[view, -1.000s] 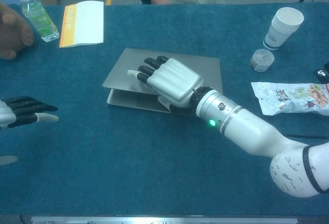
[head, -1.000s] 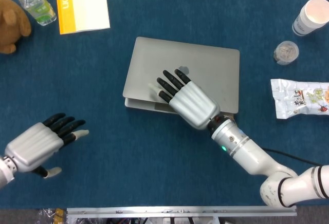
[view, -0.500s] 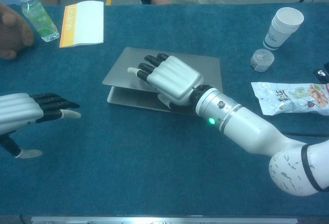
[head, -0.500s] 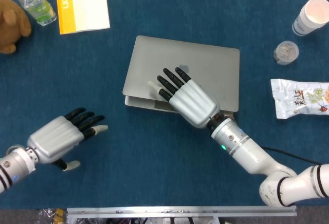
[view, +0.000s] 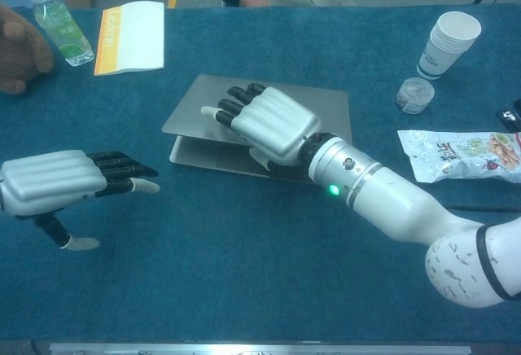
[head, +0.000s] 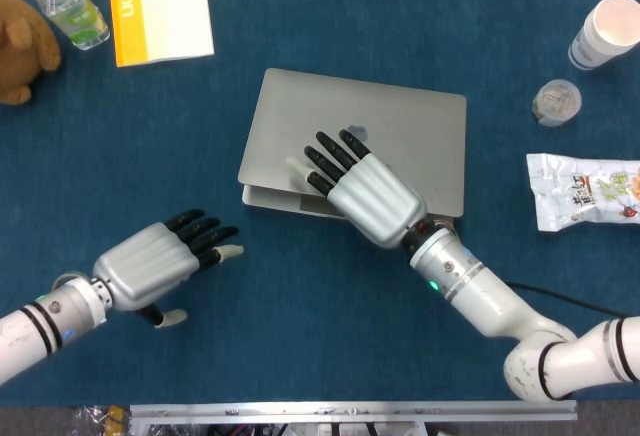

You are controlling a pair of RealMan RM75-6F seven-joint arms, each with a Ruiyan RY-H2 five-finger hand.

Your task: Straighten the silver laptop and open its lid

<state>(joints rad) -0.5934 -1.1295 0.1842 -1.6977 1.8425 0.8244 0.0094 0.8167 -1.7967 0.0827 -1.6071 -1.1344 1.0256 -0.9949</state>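
The silver laptop (head: 400, 141) (view: 203, 102) lies mid-table, slightly skewed, its lid raised a crack along the near edge. My right hand (head: 362, 188) (view: 264, 123) has its fingers flat on the lid; its thumb is under the front edge in the chest view. My left hand (head: 160, 258) (view: 69, 178) hovers empty with fingers stretched out, to the left of the laptop's front left corner and apart from it.
A yellow-edged booklet (head: 158, 6), a water bottle (head: 68, 6) and a brown plush toy (head: 22, 46) lie at the back left. Paper cups (head: 605, 31), a small lidded cup (head: 556, 101) and a snack bag (head: 585, 191) sit at the right.
My left hand has moved to the right, toward the laptop's front left corner. My right hand has stayed on the lid, which shows much the same gap.
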